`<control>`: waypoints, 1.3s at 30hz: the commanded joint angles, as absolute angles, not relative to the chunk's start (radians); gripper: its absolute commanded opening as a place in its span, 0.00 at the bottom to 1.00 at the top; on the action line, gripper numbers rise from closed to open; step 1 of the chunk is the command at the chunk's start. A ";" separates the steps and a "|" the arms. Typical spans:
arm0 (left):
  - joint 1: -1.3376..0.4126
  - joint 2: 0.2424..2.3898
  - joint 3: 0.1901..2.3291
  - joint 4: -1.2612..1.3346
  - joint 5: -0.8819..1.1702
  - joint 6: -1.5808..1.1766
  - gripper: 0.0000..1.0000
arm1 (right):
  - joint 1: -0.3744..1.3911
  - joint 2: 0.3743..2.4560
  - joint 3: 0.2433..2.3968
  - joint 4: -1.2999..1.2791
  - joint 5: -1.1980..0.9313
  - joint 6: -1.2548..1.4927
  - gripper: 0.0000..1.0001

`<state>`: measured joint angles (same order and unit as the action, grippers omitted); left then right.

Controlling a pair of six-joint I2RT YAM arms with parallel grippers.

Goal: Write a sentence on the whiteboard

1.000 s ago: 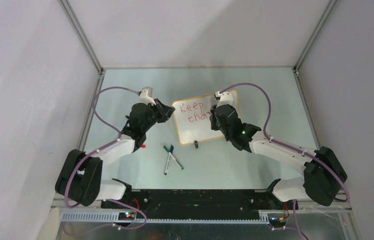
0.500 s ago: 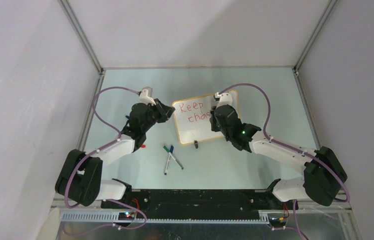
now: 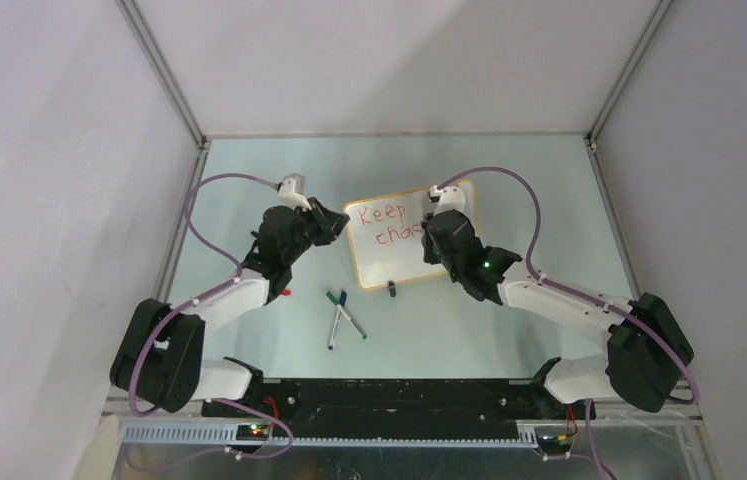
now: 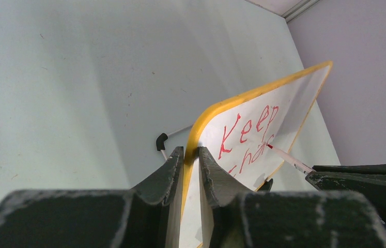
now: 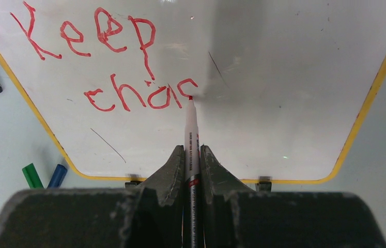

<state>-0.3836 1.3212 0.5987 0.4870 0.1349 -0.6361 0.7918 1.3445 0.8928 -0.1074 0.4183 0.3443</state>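
Red marker letters, the sentence, read "Keep" over "chas" on the whiteboard, which sits propped up at mid-bench between my two arms. My right hand is clamped on a red marker, its tip touching the board at the end of the "s". My left hand pinches the board's yellow frame at its left edge, jaws narrow. Nearer the bases, green and blue markers lie together on the bench.
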 commanded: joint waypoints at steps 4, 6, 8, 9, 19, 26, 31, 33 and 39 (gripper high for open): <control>-0.380 1.298 0.641 0.492 0.126 -0.623 0.19 | 0.785 1.330 0.928 -0.142 0.458 0.345 0.00; -0.381 1.297 0.641 0.492 0.126 -0.623 0.19 | 0.785 1.328 0.928 -0.148 0.457 0.344 0.00; -0.381 1.296 0.641 0.492 0.125 -0.623 0.19 | 0.786 1.326 0.927 -0.154 0.455 0.345 0.00; -0.381 1.297 0.641 0.491 0.125 -0.623 0.19 | 0.786 1.326 0.928 -0.155 0.454 0.345 0.00; -0.381 1.292 0.641 0.488 0.123 -0.621 0.19 | 0.791 1.331 0.928 -0.155 0.416 0.333 0.00; -0.381 1.292 0.640 0.488 0.124 -0.621 0.19 | 0.796 1.339 0.928 -0.140 0.395 0.325 0.00; -0.381 1.292 0.641 0.488 0.124 -0.621 0.19 | 0.797 1.342 0.928 -0.132 0.379 0.319 0.00; -0.381 1.292 0.641 0.488 0.124 -0.621 0.19 | 0.799 1.344 0.928 -0.127 0.373 0.314 0.00; -0.381 1.291 0.640 0.488 0.121 -0.621 0.19 | 0.806 1.338 0.928 -0.116 0.371 0.301 0.00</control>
<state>-0.3836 1.3190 0.5987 0.4831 0.1345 -0.6361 0.7971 1.3426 0.8944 -0.1497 0.3756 0.3225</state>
